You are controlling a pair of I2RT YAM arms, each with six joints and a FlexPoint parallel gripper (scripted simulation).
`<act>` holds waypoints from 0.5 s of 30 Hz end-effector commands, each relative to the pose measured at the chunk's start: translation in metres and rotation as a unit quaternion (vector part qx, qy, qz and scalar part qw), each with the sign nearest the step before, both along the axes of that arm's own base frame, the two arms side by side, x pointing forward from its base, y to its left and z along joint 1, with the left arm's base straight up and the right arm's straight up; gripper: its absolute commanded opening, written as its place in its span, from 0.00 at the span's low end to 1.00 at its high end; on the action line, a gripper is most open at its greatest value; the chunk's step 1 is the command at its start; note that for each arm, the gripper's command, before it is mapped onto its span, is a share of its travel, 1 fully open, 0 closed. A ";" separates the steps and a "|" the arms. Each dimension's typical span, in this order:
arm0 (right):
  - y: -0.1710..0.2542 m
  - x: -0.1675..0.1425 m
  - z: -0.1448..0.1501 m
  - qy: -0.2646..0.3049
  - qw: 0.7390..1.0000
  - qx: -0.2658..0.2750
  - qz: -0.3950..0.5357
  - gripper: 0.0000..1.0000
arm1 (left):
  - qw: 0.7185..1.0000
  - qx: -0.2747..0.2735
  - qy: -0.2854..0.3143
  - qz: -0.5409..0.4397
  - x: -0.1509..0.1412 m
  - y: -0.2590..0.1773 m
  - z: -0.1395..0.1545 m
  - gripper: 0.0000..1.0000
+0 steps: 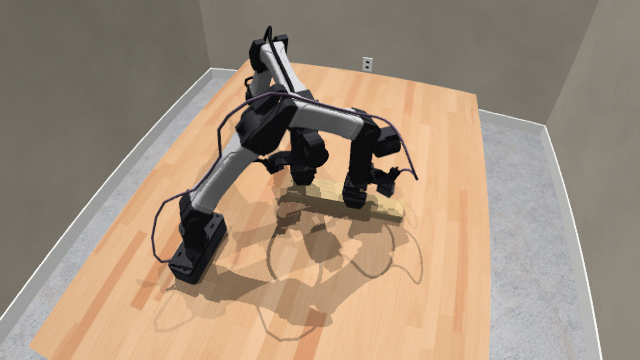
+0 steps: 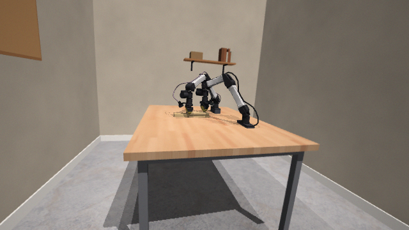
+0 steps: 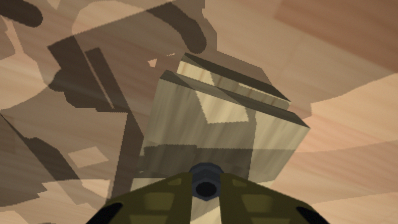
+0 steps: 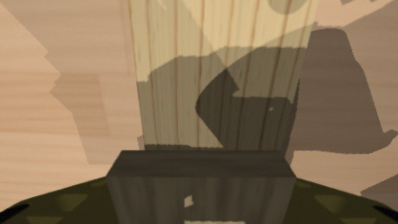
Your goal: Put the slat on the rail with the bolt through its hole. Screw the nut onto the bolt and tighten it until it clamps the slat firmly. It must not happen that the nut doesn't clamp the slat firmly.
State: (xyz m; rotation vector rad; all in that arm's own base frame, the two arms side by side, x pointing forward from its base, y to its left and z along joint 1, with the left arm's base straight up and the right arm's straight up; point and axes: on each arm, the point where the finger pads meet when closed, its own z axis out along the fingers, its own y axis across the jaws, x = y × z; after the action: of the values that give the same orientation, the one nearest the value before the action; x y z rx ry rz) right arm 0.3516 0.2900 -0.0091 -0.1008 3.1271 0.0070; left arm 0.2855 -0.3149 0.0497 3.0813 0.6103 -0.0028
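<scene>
The pale wooden rail (image 1: 392,212) (image 2: 177,115) (image 4: 170,40) lies flat on the table. The slat (image 3: 222,111) (image 4: 200,164) lies along one end part of it; in the left wrist view their ends lie nearly flush, the rail (image 3: 194,71) showing just beyond. My right gripper (image 1: 355,204) (image 2: 189,112) stands astride the slat's inner end and is shut on it. My left gripper (image 1: 303,183) (image 2: 204,110) is shut on the dark hex nut (image 3: 206,172) above the slat near its outer end. The bolt is hidden, so its thread engagement and the clamping cannot be told.
The two grippers stand close together over the wood, with wrist cameras and cables jutting out beside them. The right arm's base (image 1: 197,250) stands at the near left of the top view. A wall shelf (image 2: 209,61) hangs far behind.
</scene>
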 end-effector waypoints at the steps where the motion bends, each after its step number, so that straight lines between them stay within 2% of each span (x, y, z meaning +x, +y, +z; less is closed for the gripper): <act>1: 0.002 0.002 0.005 -0.006 1.000 0.005 -0.002 0.67 | 1.000 -0.003 -0.004 -0.002 0.002 -0.002 0.004 0.14; 8: 0.002 0.002 0.005 -0.006 1.000 0.005 -0.002 0.67 | 1.000 -0.002 -0.003 -0.002 0.001 -0.002 0.003 0.14; 10: 0.002 0.002 0.005 -0.006 1.000 0.005 -0.002 0.67 | 1.000 -0.005 -0.004 0.000 0.001 -0.002 0.004 0.36; 15: 0.002 0.002 0.005 -0.006 1.000 0.005 -0.002 0.67 | 1.000 -0.005 -0.004 0.000 0.001 -0.002 0.004 0.36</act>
State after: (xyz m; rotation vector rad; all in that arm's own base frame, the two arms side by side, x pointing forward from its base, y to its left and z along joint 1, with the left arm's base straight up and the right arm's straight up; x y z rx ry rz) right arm 0.3516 0.2900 -0.0091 -0.1008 3.1271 0.0070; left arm 0.2855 -0.3148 0.0495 3.0818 0.6103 -0.0032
